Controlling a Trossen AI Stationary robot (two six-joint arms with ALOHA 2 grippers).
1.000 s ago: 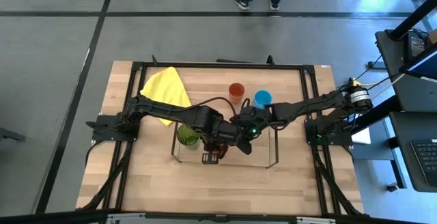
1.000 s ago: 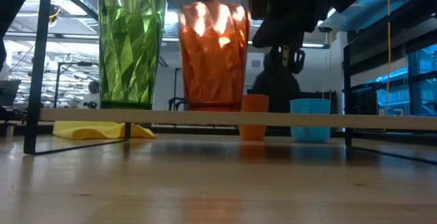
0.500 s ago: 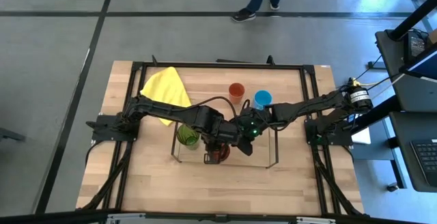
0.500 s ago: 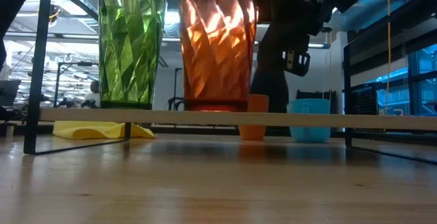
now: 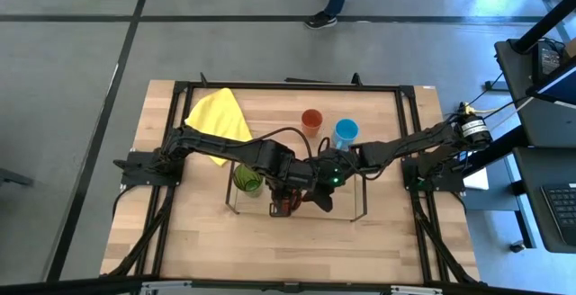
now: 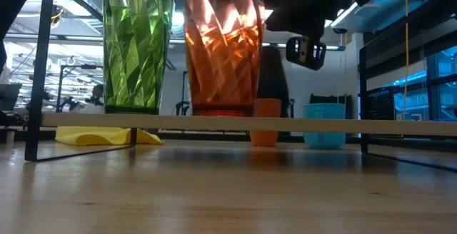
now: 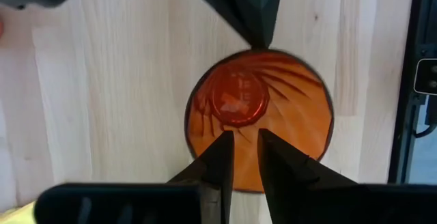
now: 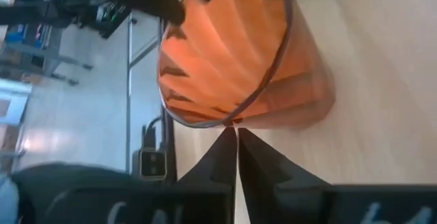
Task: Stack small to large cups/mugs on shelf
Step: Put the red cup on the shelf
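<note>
We see the wire shelf (image 5: 360, 207) in the middle of the table (image 5: 180, 241). On it stand the green tumbler (image 6: 136, 45) and, just beside it, the red-orange cup (image 6: 221, 52), both upright. We look down into the red-orange cup and see nothing inside. The blue mug (image 5: 346, 130) and the small orange cup (image 5: 311, 118) sit behind the shelf. The left gripper (image 7: 244, 157) hangs over the red-orange cup's rim. The right gripper (image 8: 236, 157), fingers pressed together, points at that rim from the other side.

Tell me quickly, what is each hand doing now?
Left hand: slightly open, over the red-orange cup.
Right hand: shut, empty, tips at the same cup's rim.
</note>
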